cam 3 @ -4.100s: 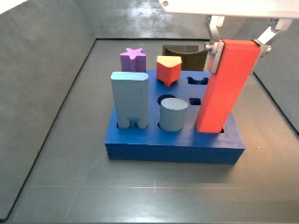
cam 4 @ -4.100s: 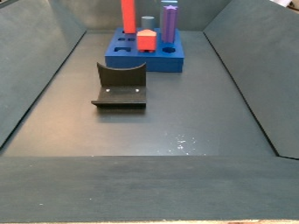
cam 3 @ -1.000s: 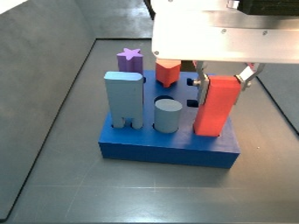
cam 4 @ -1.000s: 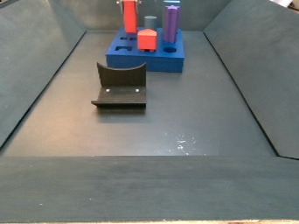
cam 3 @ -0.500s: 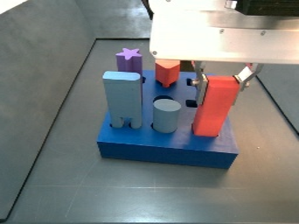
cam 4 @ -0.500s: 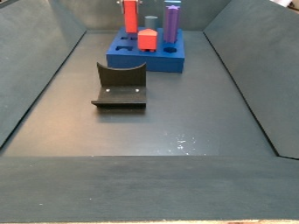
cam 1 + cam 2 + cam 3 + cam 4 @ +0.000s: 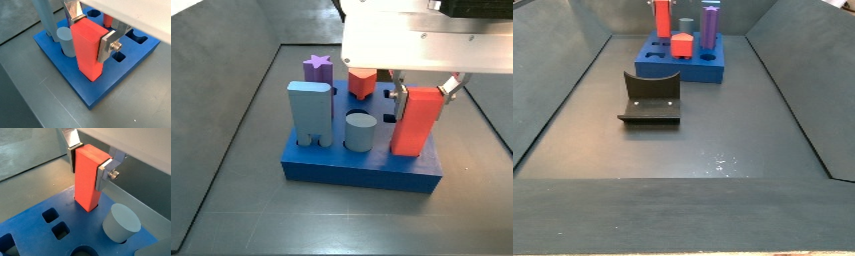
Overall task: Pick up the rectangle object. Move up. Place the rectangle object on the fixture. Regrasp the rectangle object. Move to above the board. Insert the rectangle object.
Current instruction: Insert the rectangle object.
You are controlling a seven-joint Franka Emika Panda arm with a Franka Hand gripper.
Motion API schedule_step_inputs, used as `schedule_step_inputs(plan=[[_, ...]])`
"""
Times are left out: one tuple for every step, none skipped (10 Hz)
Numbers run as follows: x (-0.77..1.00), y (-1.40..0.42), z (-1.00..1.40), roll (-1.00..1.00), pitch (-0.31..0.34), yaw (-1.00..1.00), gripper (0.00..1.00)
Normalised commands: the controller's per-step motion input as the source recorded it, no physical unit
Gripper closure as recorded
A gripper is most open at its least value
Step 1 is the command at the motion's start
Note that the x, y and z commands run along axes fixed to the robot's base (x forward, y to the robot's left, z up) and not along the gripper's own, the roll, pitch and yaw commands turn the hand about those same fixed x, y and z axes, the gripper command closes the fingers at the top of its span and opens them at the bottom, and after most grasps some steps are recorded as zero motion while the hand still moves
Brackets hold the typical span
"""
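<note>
the rectangle object (image 7: 88,47) stands upright with its lower end sunk into a hole at the edge of the board (image 7: 80,92), so the insertion looks largely made, though how deep it sits cannot be told since the hole hides its foot. it is held vertical because the square slot only takes it end-on, and the grip sits high on its upper part so the fingers clear the board's top. the gripper (image 7: 90,158) hangs directly above the board, its two silver plates pressed flat on opposite faces of the red block in both wrist views, clamped on it and not let go. in a side view the rectangle object (image 7: 416,120) is at about 3 o'clock of the board's middle, with a grey cylinder (image 7: 364,131) just beside it toward 9 o'clock, the light-blue block (image 7: 311,113) beyond that, and the purple star piece (image 7: 319,68) and short red piece (image 7: 364,80) at about 11 and 12 o'clock. the fixture (image 7: 651,98) sits empty on the floor, well apart from the board (image 7: 687,68), at about 7 o'clock of it in the other side view.
</note>
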Motion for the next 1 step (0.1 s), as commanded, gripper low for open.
schedule_step_inputs(plan=[[0.00, 0.00, 0.00, 0.00, 0.000, 0.00, 1.00]])
